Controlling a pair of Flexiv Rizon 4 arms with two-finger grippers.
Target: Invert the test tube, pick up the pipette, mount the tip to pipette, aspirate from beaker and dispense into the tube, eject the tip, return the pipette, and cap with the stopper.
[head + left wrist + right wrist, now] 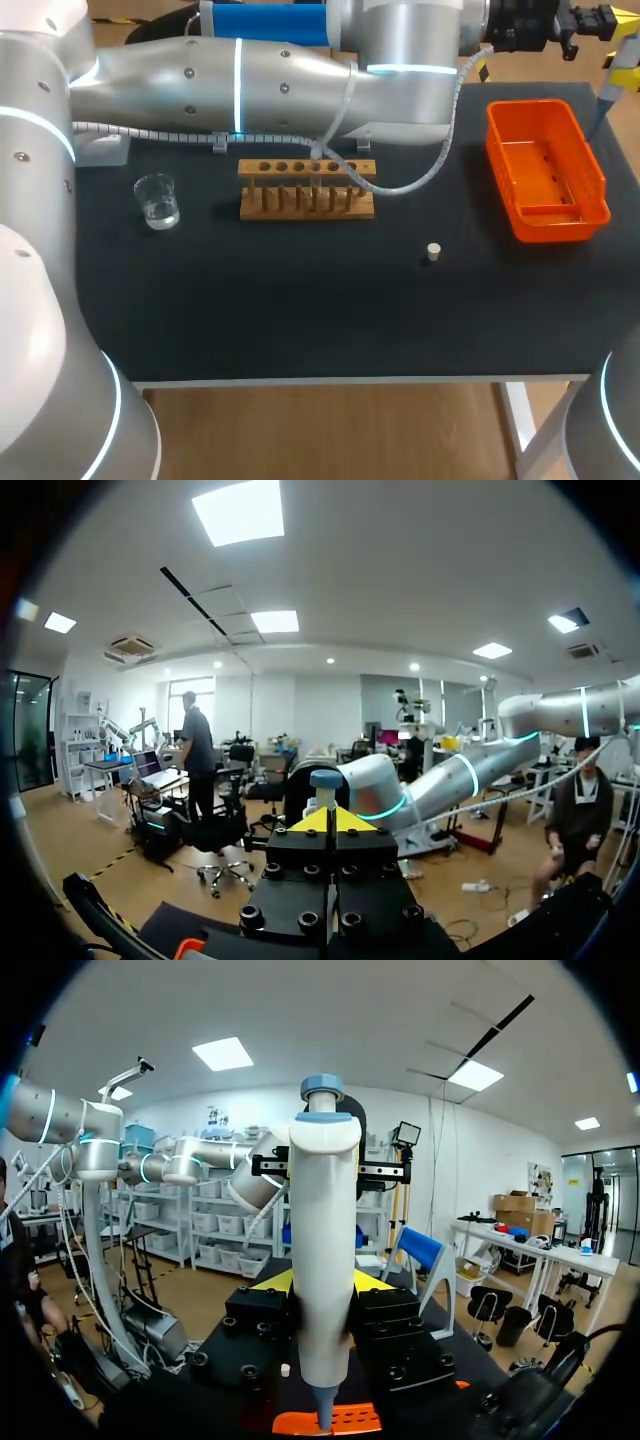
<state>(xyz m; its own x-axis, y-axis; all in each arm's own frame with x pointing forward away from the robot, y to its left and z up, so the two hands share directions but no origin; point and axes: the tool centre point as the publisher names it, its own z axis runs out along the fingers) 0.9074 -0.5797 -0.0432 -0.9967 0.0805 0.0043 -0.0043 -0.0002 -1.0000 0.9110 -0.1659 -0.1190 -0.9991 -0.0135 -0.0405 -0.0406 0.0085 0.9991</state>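
As the head view shows, the pipette (612,88) is held at the far corner of the orange tray (496,150). Left wrist: the left gripper (330,818) is drawn narrow, empty. Right wrist: the right gripper (322,1282) is clamped on the pipette, which is best kept vertical over the tray.

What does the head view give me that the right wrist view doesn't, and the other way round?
Only the head view: the beaker and the wooden rack. Only the right wrist view: the right claw shut on the pipette. Both: the orange basket, the stopper and the black table.
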